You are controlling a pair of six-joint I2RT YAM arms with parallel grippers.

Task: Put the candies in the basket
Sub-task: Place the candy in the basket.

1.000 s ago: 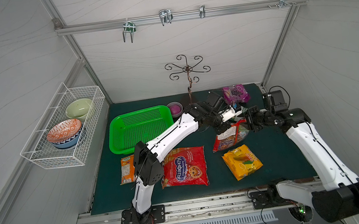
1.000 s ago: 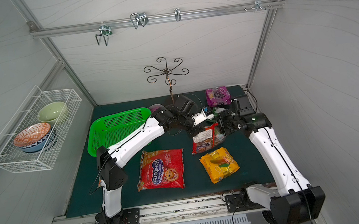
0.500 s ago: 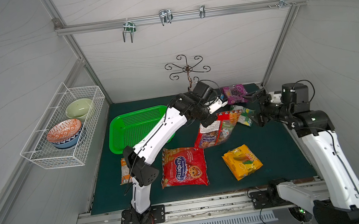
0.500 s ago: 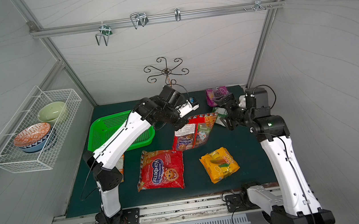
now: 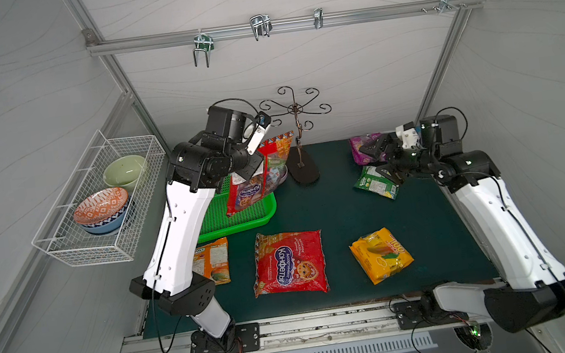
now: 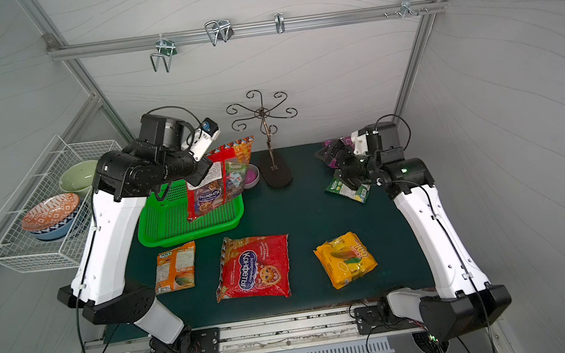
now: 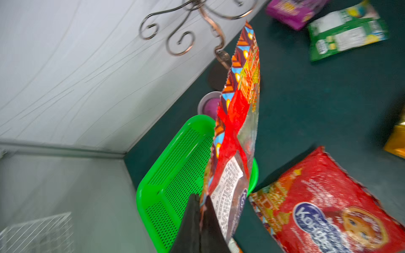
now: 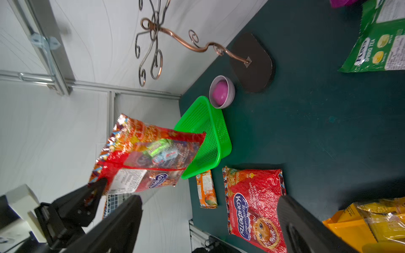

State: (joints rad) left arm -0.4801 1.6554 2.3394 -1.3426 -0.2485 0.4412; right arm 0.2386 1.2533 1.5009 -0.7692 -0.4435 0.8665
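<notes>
Left hand [image 7: 200, 198] pinched shut on the edge of a large red candy bag [image 5: 256, 184], which hangs limp over the green basket [image 5: 243, 224], apparently clear of its floor. Film is glossy and soft, probably slippery, with loose contents; the flat sealed seam is the best hold. Right hand [image 5: 377, 158] wide and empty, by the green bag [image 5: 375, 182] on the surface [image 5: 332, 208]

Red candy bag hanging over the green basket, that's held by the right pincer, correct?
No, the left pincer holds the red candy bag above the green basket; the left wrist view shows its jaws shut on the bag's edge. The right pincer is open and empty.
</notes>
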